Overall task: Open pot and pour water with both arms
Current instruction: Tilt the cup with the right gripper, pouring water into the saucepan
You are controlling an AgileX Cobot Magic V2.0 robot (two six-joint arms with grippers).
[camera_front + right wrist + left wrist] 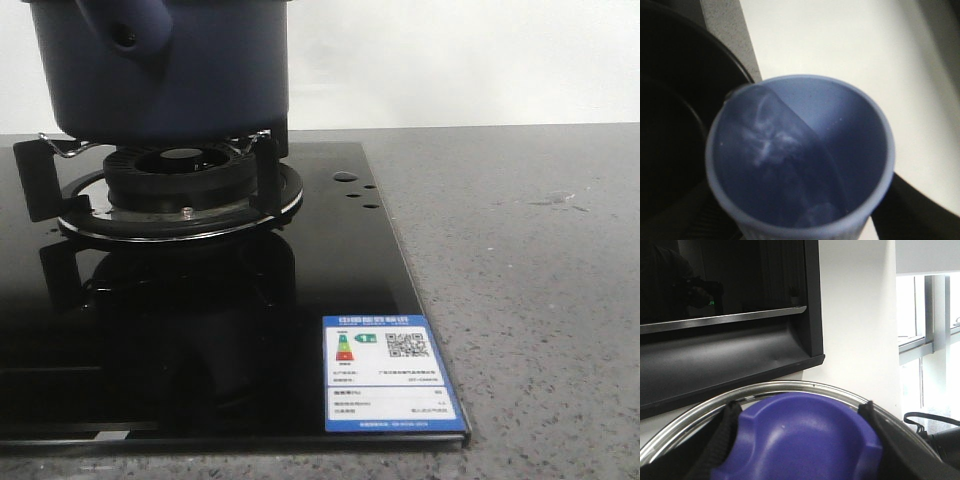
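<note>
On the burner (180,195) at the table's (520,260) left side sits the pot (160,70), side handle (130,35) facing the camera.
Left tool (800,440) clamps a purple-blue knob (805,440) ringed by a metal rim (790,387); right tool carries a pale blue cup (800,155) with water in it, tilted.

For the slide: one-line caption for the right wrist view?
Right gripper tilts a pale blue cup of water beside the dark pot.
</note>
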